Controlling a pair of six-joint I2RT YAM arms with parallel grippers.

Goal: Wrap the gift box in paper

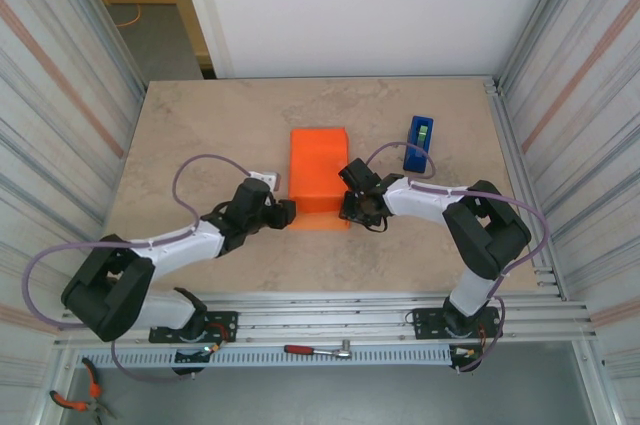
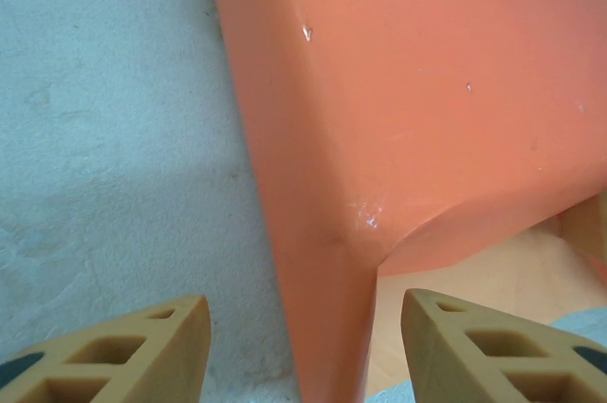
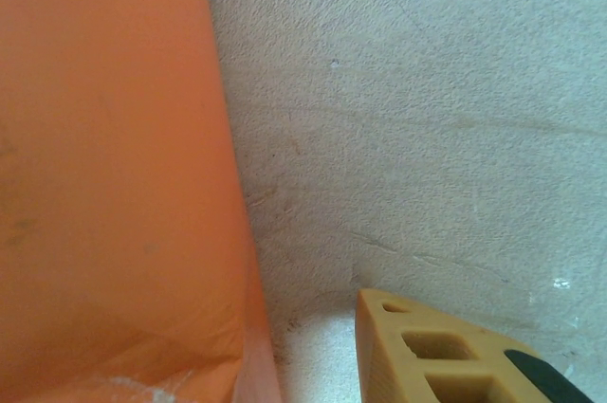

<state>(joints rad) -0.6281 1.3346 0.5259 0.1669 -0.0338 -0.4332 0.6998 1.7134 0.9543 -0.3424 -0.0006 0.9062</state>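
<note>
The orange paper (image 1: 318,170) lies folded into a box shape at the table's middle, and the gift box is hidden under it. My left gripper (image 1: 285,213) sits at the paper's near left corner. In the left wrist view its fingers (image 2: 142,351) stand open on either side of a raised fold of the paper (image 2: 332,327), touching neither side. My right gripper (image 1: 352,207) is at the near right corner. One of its fingers (image 3: 427,351) shows over bare table beside the paper's edge (image 3: 123,185); the paper hides the other, and the jaws stand apart.
An upright blue tape dispenser (image 1: 420,142) stands right of the paper, behind my right arm. Striped walls close in the stone-patterned table (image 1: 200,135) on both sides. A ratchet tool (image 1: 318,350) lies on the rail below the near edge.
</note>
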